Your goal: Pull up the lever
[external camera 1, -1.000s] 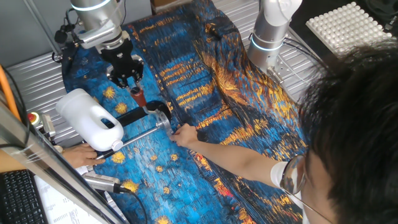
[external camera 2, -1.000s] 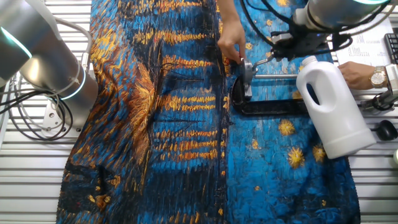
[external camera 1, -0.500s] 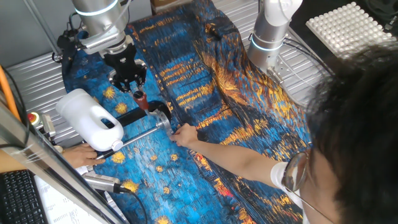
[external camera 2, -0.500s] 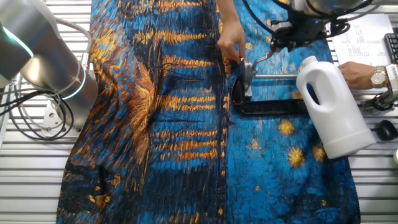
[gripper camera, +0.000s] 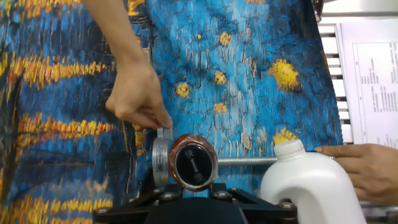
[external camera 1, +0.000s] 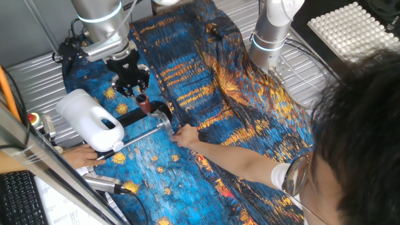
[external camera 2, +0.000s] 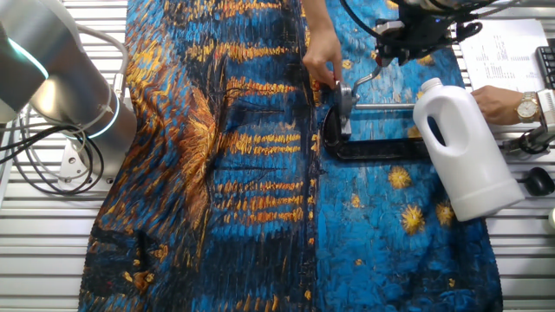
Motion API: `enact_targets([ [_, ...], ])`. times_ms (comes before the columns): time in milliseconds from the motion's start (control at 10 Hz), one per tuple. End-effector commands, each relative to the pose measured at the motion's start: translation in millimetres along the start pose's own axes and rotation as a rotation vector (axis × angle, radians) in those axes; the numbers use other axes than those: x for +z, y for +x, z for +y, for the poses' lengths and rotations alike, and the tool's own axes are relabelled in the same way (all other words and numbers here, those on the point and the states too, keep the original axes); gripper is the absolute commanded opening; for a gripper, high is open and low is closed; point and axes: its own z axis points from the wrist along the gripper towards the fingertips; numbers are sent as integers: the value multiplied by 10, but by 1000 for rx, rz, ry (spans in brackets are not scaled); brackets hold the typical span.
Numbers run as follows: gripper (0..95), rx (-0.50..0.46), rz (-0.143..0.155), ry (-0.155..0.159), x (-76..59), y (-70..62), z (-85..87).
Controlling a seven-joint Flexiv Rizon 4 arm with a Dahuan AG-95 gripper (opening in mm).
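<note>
Jaws: closed around the dark red sleeve of the lever (external camera 1: 142, 103), one finger on each side; gripper (external camera 1: 139, 97) directly above the clamp (external camera 2: 345, 106).
Lever location: on the starry blue cloth (external camera 1: 206, 87), rising from the clamp head, just beside the white jug (external camera 1: 89, 120) and the silver rod (external camera 1: 140, 139).
Lever axis: raised steeply, close to upright in one fixed view; red tip uppermost, base at the silver clamp head. Seen end-on in the hand view as a red ring with a dark centre (gripper camera: 193, 163), so long axis nearly in line with the fingers.
Tilt: slightly away from the clamp head toward the gripper side in the other fixed view (external camera 2: 368, 78); exact angle hard to tell.
Bracing: one bare hand (gripper camera: 138, 98) pinching the clamp head, another hand (gripper camera: 359, 171) holding the far end of the clamp's rod.
Risk, slip: rubbery sleeve likely to slide out of the jaws if pulled straight instead of along the lever's arc.
Risk, drag: clamp and cloth possibly lifted or shifted if the pivot binds.
Risk, contact: bracing fingers very near the gripper, so a sideways swing could strike them.
</note>
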Motion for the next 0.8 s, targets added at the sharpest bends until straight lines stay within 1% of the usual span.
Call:
enact_targets([
  [100,190,22,1,-3,14,-81,-21],
  [400,190,56,8,-4,33,-199,-41],
  [500,0,73,6,-4,57,-249,-46],
  [600,0,84,3,-3,87,-268,-46],
  [700,0,86,11,-4,88,-267,-48],
  [800,0,101,4,-9,88,-266,-47],
])
